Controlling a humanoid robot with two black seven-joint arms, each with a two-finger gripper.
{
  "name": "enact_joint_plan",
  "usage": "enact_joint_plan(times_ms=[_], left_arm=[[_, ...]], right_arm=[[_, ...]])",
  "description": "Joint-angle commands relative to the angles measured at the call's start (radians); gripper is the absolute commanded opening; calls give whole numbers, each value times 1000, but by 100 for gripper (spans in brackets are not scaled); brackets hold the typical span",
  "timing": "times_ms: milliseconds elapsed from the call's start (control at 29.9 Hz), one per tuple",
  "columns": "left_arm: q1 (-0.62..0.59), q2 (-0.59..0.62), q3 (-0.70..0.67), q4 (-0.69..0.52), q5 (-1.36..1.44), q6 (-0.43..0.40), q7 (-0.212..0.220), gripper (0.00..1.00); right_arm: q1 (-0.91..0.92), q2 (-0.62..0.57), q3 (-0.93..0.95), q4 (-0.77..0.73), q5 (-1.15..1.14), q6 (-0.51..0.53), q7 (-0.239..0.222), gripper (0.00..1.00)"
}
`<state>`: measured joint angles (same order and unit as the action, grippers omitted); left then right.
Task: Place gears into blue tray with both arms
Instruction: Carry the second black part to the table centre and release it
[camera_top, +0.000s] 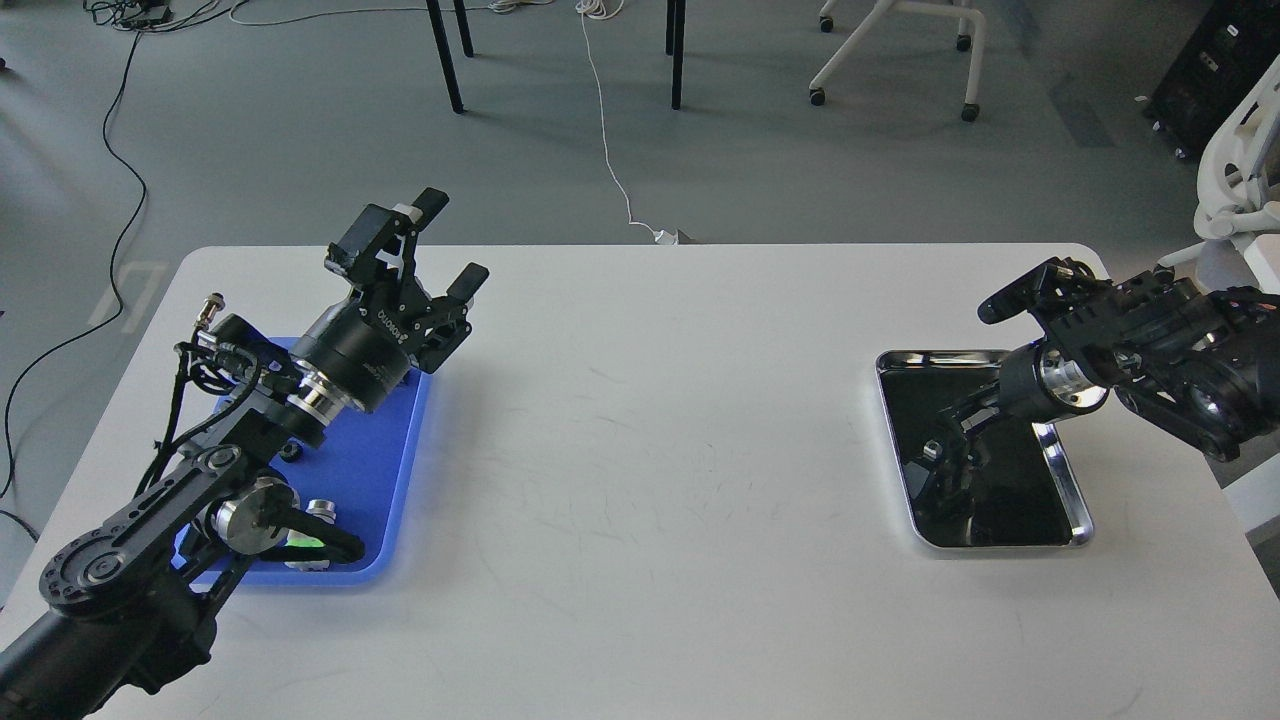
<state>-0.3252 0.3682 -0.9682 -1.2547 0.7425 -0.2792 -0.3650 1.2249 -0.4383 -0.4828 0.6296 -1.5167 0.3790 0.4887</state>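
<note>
With the black left arm (250, 420) angled up over the bright blue plastic tray (385, 470), left gripper (452, 240) wide open and empty, right gripper (1020, 290) above the silver-rimmed black tray (1070, 500) end-on, opening unclear; small black gear (291, 452) in blue tray; white table (650, 450) centre free.

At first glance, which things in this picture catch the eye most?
The bright blue tray at the table's left stands out, with the left gripper open above its far end. At the right lies a silver-rimmed black tray, with the right arm over its far corner.
</note>
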Motion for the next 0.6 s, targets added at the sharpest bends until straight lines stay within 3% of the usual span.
enact_joint_plan(times_ms=[0, 201, 568], left_arm=[[0, 1, -4, 0, -2, 0, 0, 98], [0, 3, -20, -2, -2, 0, 0, 98], [8, 3, -35, -6, -2, 0, 1, 98]], right_arm=[[77, -13, 3, 68, 36, 1, 0, 15], [221, 9, 1, 191, 96, 8, 0, 16], [231, 355, -91, 222, 263, -21, 0, 16]])
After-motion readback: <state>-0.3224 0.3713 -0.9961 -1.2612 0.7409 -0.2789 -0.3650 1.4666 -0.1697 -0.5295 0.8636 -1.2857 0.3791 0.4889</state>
